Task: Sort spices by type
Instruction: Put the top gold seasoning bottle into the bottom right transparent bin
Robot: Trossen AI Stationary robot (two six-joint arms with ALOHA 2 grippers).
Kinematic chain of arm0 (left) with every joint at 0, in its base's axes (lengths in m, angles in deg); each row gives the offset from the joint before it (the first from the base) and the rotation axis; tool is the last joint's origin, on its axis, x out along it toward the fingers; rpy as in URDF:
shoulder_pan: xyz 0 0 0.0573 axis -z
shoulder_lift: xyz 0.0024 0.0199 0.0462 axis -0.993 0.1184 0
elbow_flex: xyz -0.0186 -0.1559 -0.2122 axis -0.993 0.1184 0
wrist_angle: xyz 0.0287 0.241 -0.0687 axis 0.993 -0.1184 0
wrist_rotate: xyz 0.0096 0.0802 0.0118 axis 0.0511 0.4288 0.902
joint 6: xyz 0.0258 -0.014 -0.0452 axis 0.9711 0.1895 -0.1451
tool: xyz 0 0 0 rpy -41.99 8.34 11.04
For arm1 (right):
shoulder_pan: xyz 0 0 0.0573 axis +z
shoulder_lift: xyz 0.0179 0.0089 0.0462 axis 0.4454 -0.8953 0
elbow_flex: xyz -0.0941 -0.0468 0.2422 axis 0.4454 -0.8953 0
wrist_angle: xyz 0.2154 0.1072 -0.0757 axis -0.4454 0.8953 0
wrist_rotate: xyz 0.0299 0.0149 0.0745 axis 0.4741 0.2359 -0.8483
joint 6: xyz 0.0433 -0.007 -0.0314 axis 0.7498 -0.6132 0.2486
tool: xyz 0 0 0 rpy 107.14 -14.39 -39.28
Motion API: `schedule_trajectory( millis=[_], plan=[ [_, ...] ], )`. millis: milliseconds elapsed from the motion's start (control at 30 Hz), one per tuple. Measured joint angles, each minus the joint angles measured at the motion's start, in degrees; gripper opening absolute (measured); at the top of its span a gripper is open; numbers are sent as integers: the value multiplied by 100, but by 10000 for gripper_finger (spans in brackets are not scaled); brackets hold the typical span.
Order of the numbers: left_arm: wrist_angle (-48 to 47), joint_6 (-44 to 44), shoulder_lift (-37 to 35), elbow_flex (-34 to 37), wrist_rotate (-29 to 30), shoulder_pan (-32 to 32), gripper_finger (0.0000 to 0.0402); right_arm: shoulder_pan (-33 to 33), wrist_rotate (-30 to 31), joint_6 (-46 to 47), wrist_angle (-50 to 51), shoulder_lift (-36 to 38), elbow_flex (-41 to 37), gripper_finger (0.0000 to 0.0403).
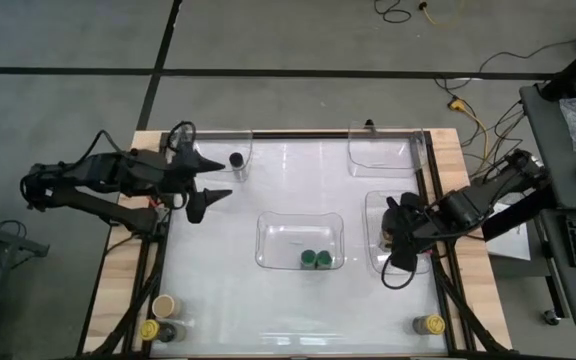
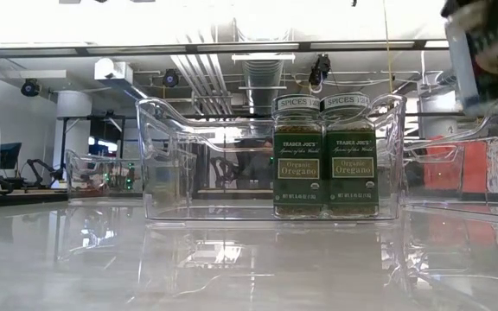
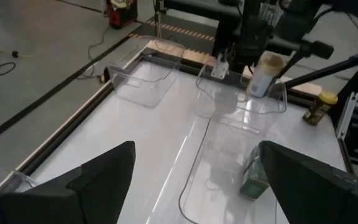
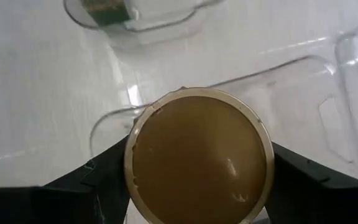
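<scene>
Currently I see the right gripper (image 4: 197, 180) clamped on a tan-lidded spice jar (image 4: 197, 155), held above the clear tray (image 1: 376, 262) just right of the centre tray (image 1: 268, 240). Two green-lidded oregano jars (image 2: 327, 155) stand touching inside the centre tray. Left gripper (image 1: 208, 180) hovers left of the centre tray, fingers spread wide, empty. One black-lidded jar (image 1: 236, 160) stands near it.

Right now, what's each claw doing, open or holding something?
Left claw: open, empty, above the table.
Right claw: shut on a tan-lidded spice jar, over a clear tray.
</scene>
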Motion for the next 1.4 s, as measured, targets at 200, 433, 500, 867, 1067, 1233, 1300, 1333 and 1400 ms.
schedule_trajectory(
  millis=[200, 433, 500, 867, 1067, 1233, 1300, 1333, 1400],
  plan=[
    [263, -21, -99, 411, 0, -13, 331, 80, -39, 307, -861, 506, -866, 271],
    [224, -157, -392, 529, 0, -17, 331, 269, -34, 162, -1579, 736, -1682, 274],
    [231, -230, -521, 527, 0, -17, 331, 312, -41, 136, -1834, 698, -1814, 275],
    [237, -413, -798, 527, 75, -17, 331, 353, 139, -140, -2235, 615, -2167, 278],
    [235, -514, -725, 609, 83, -17, 331, 581, 158, -240, -2581, 615, -2382, 269],
    [237, -658, -712, 722, 88, -17, 331, 736, 156, -165, -2561, 588, -2562, 279],
    [233, -736, -712, 746, 88, -15, 331, 765, 167, -137, -2625, 582, -2563, 282],
    [237, -755, -712, 748, 89, -17, 331, 765, 166, -136, -2653, 578, -2567, 281],
    [241, -757, -710, 748, 88, -17, 331, 765, 162, -142, -2816, 559, -2629, 276]
  ],
)
